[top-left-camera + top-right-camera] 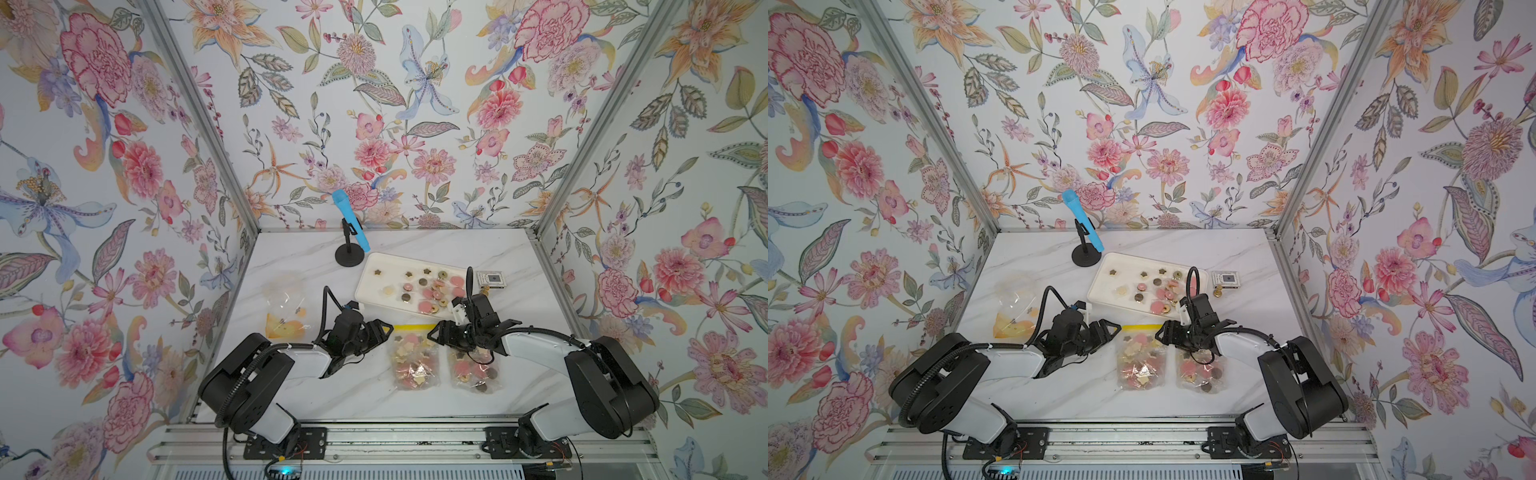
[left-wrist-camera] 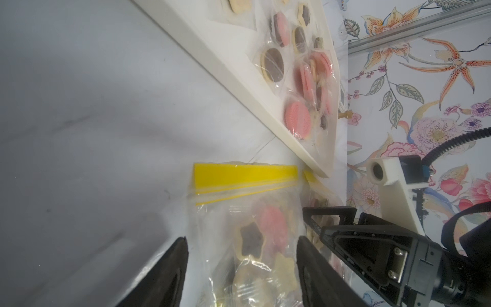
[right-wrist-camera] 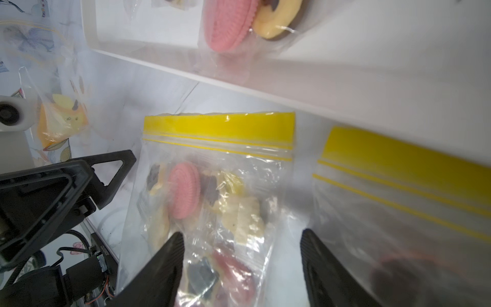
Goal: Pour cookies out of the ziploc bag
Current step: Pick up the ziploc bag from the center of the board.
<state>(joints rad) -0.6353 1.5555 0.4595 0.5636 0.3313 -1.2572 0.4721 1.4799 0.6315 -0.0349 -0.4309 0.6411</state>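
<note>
Both arms reach in from the near edge and meet over two full bags lying flat on the marble table [image 1: 299, 257]. The left gripper [image 2: 241, 239] has its fingers apart, with the ziploc bag [image 1: 415, 361] showing between them, and is clamped on nothing. The right gripper [image 3: 241, 232] is likewise spread and faces it from the right, near the second bag [image 1: 473, 372] just beside.

The cookies [image 1: 1142, 361] are packed inside the ziploc bag, and the yellow zip strip [image 1: 409, 327] at its far end looks pressed flat. I read this as the approach to the bag's mouth, with no grip made yet. Next, each gripper needs a thin pinch on one lip of the strip to part it before any lifting and tipping.

Just beyond the strips, the white tray [image 1: 376, 286] already bears loose cookies. A slack bag [image 1: 286, 307] with little in it lies to the left.
</note>
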